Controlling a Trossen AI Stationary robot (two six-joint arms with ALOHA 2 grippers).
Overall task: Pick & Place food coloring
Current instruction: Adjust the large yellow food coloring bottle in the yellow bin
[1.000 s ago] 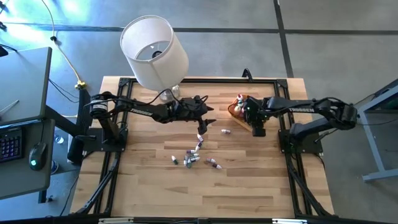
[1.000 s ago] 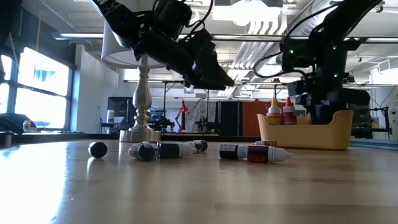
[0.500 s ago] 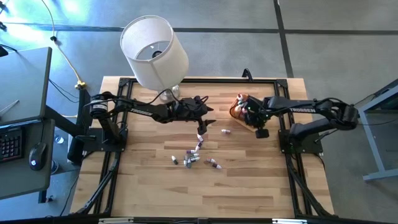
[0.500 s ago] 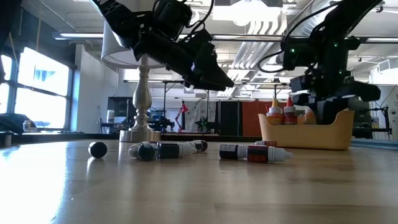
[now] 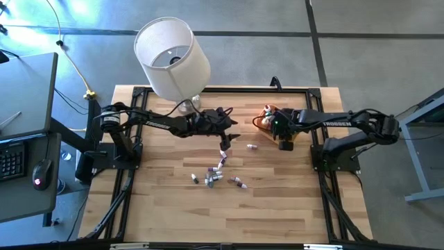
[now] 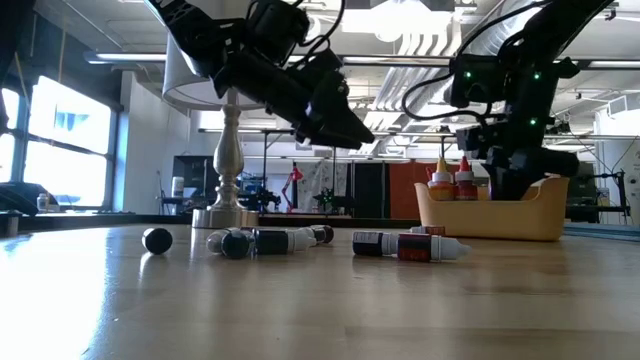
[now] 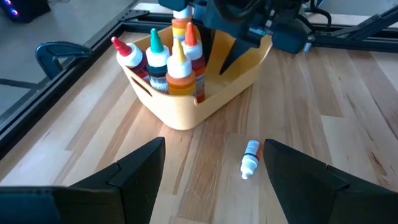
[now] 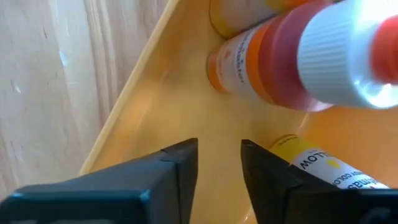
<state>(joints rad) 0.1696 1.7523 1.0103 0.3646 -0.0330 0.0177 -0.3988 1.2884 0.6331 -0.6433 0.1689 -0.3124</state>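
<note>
Pale wooden surface fills mid-frame on grey floor; lamp upper left; left claw released; right claw unclear.

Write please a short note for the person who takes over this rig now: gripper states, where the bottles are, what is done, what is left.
Left gripper: open, empty, raised over the table.
Right gripper: inside the orange bin, fingers slightly apart, holding nothing.
Done: several food coloring bottles stand in the bin.
Left: one loose bottle beside the bin; a scattered group lying mid-table.
</note>
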